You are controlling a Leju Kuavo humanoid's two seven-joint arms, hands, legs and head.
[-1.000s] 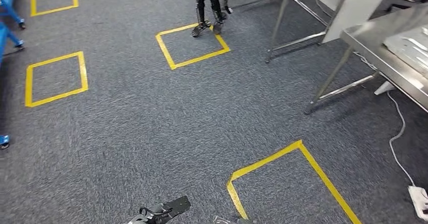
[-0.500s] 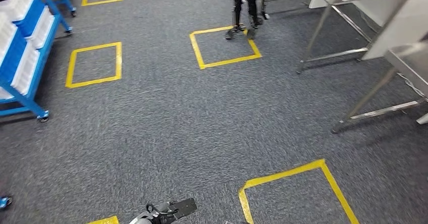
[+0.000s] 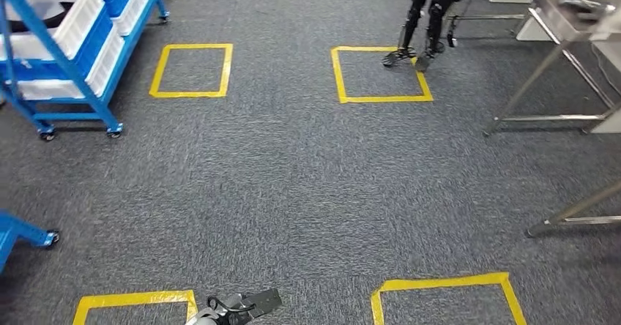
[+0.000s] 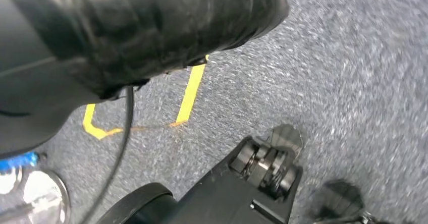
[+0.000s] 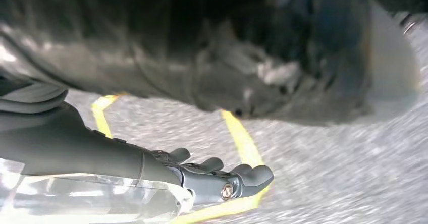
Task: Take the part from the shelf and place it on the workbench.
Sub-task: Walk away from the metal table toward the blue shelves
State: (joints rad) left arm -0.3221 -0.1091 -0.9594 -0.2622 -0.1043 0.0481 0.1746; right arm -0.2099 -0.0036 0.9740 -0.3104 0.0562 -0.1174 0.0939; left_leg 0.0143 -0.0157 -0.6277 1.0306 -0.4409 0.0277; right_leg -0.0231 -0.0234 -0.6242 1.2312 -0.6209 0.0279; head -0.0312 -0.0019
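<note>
Both hands low over carpet, right hand (image 5: 212, 176) fingers open, empty, left unclear.

blue shelf (image 3: 88, 47), grey carpet (image 3: 293, 178), yellow squares (image 3: 192, 69)

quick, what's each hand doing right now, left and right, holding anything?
Left hand: unclear; open or shut, and whether it holds anything, cannot be told.
Right hand: fingers extended side by side, nothing visibly between them; fully open.
</note>
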